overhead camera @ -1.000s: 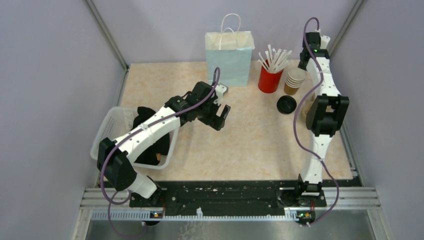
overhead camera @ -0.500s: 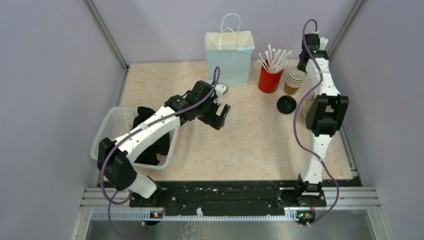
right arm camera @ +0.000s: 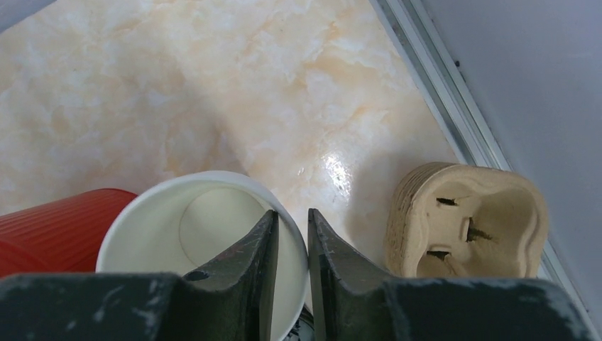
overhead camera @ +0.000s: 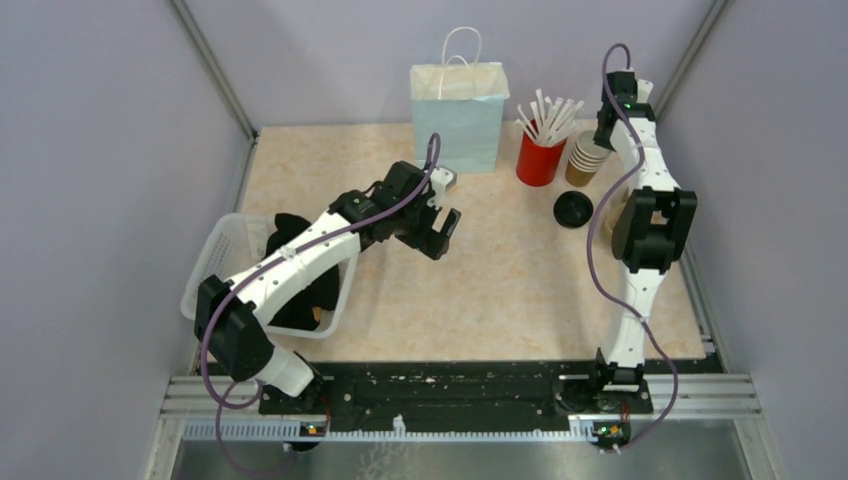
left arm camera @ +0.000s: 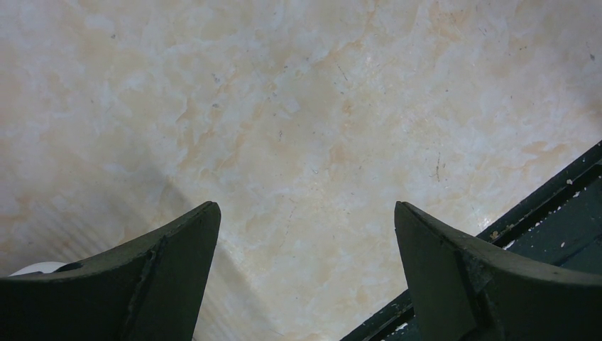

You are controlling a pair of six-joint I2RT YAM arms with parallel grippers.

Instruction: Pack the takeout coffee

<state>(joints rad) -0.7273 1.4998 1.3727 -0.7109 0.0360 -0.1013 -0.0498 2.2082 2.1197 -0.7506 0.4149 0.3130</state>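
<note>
A stack of brown kraft cups (overhead camera: 586, 160) stands at the back right, beside the red cup. Its top cup (right arm camera: 206, 249) shows white inside in the right wrist view. My right gripper (right arm camera: 292, 213) is shut on that cup's rim, one finger inside and one outside the wall. A round black lid (overhead camera: 573, 209) lies flat on the table in front of the stack. The pale blue bag (overhead camera: 460, 115) stands upright and open at the back centre. My left gripper (overhead camera: 440, 232) hovers over mid-table, open and empty (left arm camera: 305, 213).
A red cup of white straws (overhead camera: 540, 152) stands between the bag and the cup stack. A stack of pulp cup carriers (right arm camera: 468, 220) sits by the right rail. A white basket (overhead camera: 215, 262) holding dark items is at the left.
My right gripper has closed onto the top cup's rim and moved slightly down. The left arm has not moved.
</note>
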